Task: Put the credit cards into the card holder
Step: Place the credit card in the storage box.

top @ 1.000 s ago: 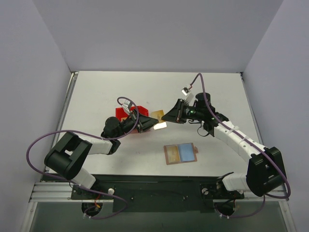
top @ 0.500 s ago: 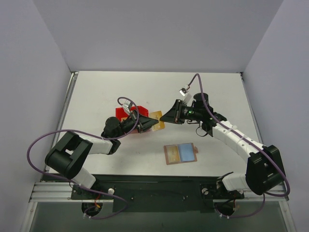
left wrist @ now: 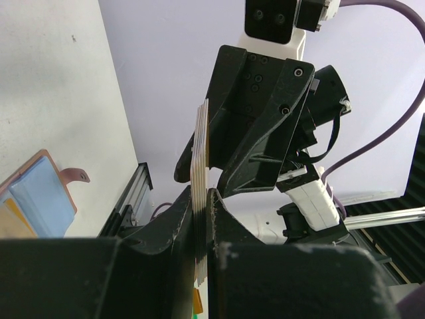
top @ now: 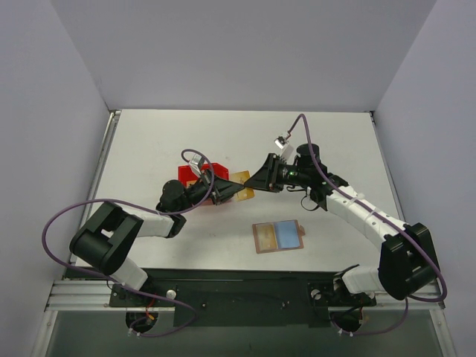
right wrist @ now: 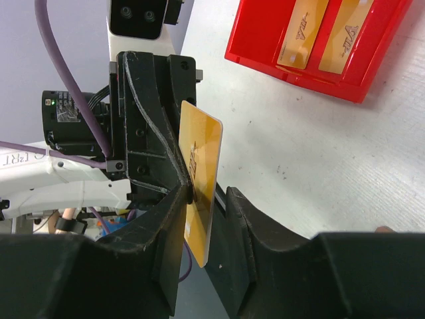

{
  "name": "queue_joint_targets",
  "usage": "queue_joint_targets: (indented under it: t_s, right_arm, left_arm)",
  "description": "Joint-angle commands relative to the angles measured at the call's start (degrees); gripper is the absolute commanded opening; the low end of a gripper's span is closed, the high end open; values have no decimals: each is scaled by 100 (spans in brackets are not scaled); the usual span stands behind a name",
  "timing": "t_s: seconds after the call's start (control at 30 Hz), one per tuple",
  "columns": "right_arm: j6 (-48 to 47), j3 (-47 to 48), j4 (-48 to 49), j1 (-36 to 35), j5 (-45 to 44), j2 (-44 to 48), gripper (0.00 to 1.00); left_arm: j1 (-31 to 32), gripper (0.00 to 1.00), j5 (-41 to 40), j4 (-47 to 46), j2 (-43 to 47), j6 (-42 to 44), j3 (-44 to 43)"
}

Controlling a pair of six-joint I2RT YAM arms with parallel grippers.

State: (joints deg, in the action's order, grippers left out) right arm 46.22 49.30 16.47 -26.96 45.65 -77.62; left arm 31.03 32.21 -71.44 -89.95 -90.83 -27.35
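Card (right wrist: 202, 143) off the table (top: 149, 149) between both grippers, left gripper (left wrist: 201, 212) clamped on it, right gripper (right wrist: 208, 196) slack around it by my view, holder (top: 278, 236) lying open nearby, two more cards (right wrist: 302, 33) in bin (right wrist: 265, 46).

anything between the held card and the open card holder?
Nothing visible lies on the table between them. The credit card, pinched in the left claw, also sits between the right claw's parted fingers, which are closing on it. The card holder lies open, nearer the bases.

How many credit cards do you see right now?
4: two cards in the red bin, one card in the left gripper, one card in the open holder. More may be hidden.
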Motion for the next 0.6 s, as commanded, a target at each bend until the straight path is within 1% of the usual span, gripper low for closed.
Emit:
queue_joint_targets:
  t_s: [0.0, 0.17, 0.3, 0.43, 0.57]
  right_arm:
    - [-104, 203, 155, -29, 85, -33, 25]
    - [-104, 168, 155, -29, 67, -25, 19]
    - [-122, 168, 102, -20, 23, -7, 16]
    - [-148, 177, 85, -20, 23, 2, 16]
    - [-174, 177, 41, -20, 6, 10, 16]
  left_arm:
    - [9, 3, 102, -546, 4, 4, -165]
    - [9, 10, 102, -564, 4, -5, -174]
    - [9, 14, 102, -608, -22, -23, -165]
    - [0, 18, 102, -652, -22, -40, -165]
    - [9, 20, 102, -661, -22, -49, -165]
